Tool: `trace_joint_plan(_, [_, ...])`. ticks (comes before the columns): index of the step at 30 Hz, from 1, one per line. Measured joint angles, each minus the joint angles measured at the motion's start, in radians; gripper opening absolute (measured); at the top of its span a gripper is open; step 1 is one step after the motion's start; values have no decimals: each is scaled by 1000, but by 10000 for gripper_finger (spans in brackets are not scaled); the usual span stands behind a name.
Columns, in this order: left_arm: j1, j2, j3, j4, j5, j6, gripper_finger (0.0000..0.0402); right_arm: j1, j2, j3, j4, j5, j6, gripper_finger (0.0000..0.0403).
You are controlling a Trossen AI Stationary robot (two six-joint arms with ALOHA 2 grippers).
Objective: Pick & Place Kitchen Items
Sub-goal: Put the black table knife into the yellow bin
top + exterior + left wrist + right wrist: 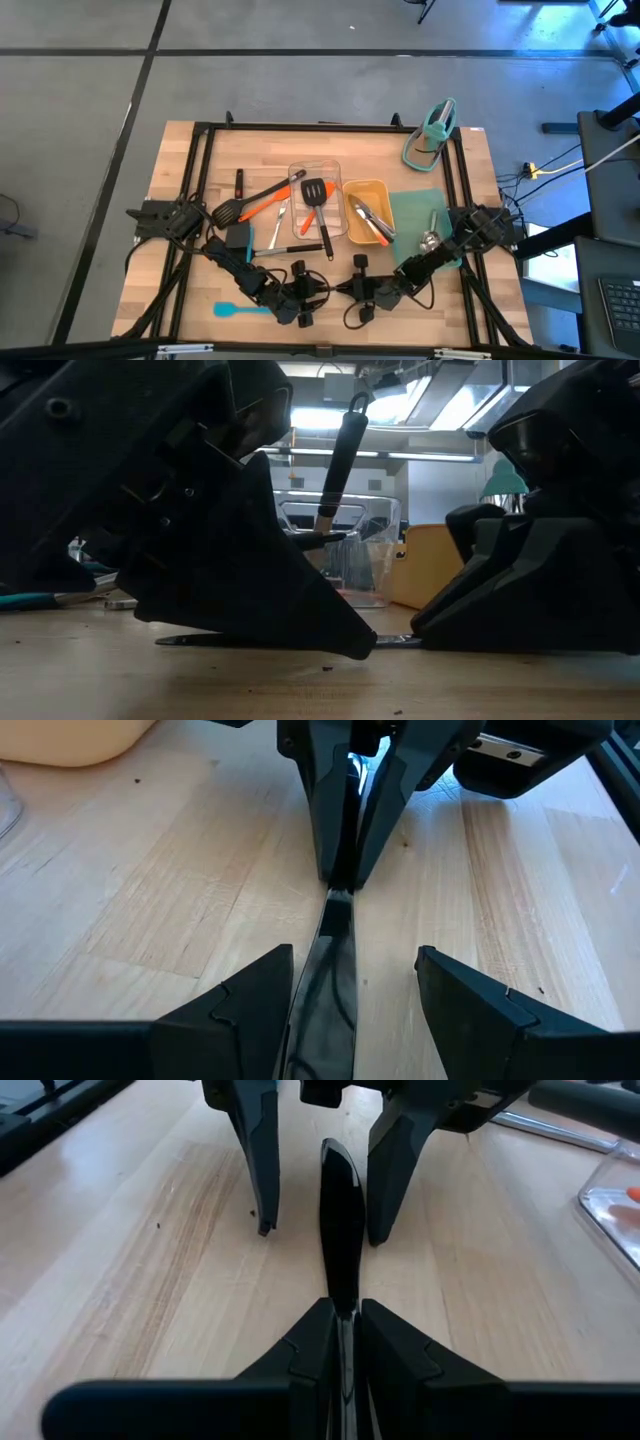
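A slim black utensil [338,1210] lies near the table's front edge, pointing left to right, and shows in the low view as a thin dark strip [250,642] on the wood. My right gripper [343,1308] is shut on its right end. My left gripper [355,960] faces it from the left and is open. Its two fingers [258,1170] stand on either side of the utensil's left end with a gap on each side. In the high view the two grippers meet at the front middle, left [312,293] and right [354,290]. My right gripper pinches the utensil's right end [338,898] between its two fingers. The fingers come from the table's right, slanting down, and lie along the utensil. The utensil stretches away from the fingertips toward my left gripper, flat and low on the table.
Behind the grippers stand a clear tray [318,175] with a black turner and a yellow tray [352,190] with steel utensils. Another black turner [245,207] lies left of them. A blue spatula [238,310] lies front left, and a teal stand [432,135] stands at the back right.
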Motion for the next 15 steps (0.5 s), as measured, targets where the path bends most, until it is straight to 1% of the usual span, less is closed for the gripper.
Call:
trace_joint_plan(10, [7,0,0,0,12,-1,210,9,-2,14,-25,12,-13,52])
trace_joint_plan(15, [8,0,0,0,14,-1,210,10,-43,14,-93,0,-24,52])
